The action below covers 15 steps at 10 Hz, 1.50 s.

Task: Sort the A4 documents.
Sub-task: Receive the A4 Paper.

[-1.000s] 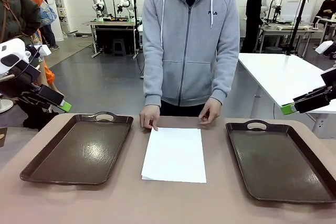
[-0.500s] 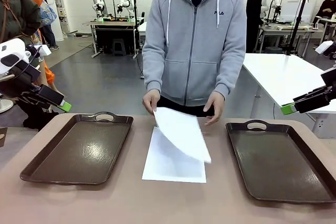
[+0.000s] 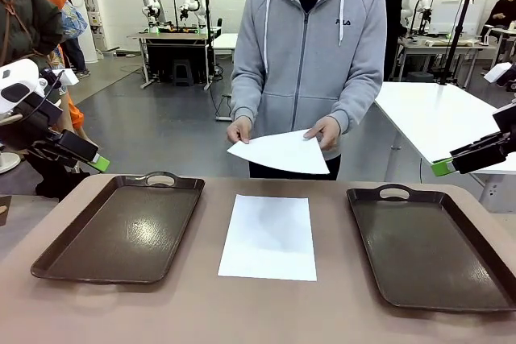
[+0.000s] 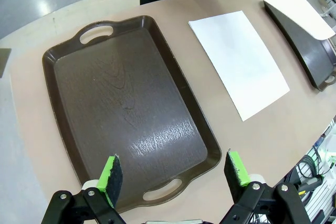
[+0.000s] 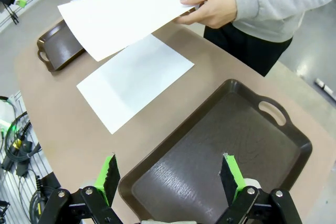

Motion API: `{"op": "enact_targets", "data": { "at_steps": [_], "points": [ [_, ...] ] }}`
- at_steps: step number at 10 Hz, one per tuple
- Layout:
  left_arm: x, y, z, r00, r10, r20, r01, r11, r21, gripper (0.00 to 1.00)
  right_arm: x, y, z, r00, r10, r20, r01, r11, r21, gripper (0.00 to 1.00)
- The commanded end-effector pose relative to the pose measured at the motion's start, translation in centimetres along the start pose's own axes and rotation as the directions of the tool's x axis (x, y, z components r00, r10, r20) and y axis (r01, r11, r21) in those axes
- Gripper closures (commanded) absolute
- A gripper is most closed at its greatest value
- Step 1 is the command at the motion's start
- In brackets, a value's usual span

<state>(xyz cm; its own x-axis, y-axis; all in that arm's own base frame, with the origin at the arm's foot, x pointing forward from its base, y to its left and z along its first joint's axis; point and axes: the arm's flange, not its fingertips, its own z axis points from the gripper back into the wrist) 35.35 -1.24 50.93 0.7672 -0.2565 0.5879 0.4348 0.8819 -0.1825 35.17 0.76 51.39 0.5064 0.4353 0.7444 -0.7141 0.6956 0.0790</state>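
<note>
One white A4 document [image 3: 268, 235] lies flat on the table between the two trays, also seen in the wrist views [image 4: 239, 61] [image 5: 134, 80]. A person in a grey hoodie holds a second A4 document [image 3: 280, 151] [image 5: 118, 18] in both hands above the table's far edge. My left gripper [image 3: 87, 156] [image 4: 172, 174] hovers open above the near end of the left brown tray [image 3: 121, 227] [image 4: 126, 108]. My right gripper [image 3: 451, 163] [image 5: 170, 178] hangs open over the right brown tray [image 3: 431, 247] [image 5: 220, 150]. Nothing is between either pair of fingers.
Both trays have bare floors. Bare tan table [image 3: 201, 304] lies in front of the flat sheet. Cables [image 5: 16, 145] hang beside the table's edge. A white table [image 3: 439, 114] stands behind on the right, with other people and workbenches farther off.
The person has lifted the top sheet off the stack and raised it to waist height in both hands. One sheet stays on the table. Neither arm has moved.
</note>
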Motion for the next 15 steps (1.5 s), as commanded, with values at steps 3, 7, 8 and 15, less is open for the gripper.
{"op": "enact_targets", "data": {
  "at_steps": [3, 7, 8, 15],
  "points": [
    [-0.01, 0.07, -0.09, 1.0, 0.003, 0.002, -0.003, 1.0, -0.008, 0.0, -0.06, -0.05, -0.09, 1.0, 0.001, 0.002, -0.001, 1.0, 0.008, 0.0],
    [-0.01, 0.07, -0.09, 1.0, 0.003, 0.002, -0.003, 1.0, -0.008, 0.0, -0.06, -0.05, -0.09, 1.0, 0.001, 0.002, -0.001, 1.0, 0.008, 0.0],
    [-0.01, 0.07, -0.09, 1.0, 0.003, 0.002, -0.003, 1.0, -0.008, 0.0, -0.06, -0.05, -0.09, 1.0, 0.001, 0.002, -0.001, 1.0, 0.008, 0.0],
    [-0.01, 0.07, -0.09, 1.0, 0.003, 0.002, -0.003, 1.0, -0.008, 0.0, -0.06, -0.05, -0.09, 1.0, 0.001, 0.002, -0.001, 1.0, 0.008, 0.0]
  ]
}}
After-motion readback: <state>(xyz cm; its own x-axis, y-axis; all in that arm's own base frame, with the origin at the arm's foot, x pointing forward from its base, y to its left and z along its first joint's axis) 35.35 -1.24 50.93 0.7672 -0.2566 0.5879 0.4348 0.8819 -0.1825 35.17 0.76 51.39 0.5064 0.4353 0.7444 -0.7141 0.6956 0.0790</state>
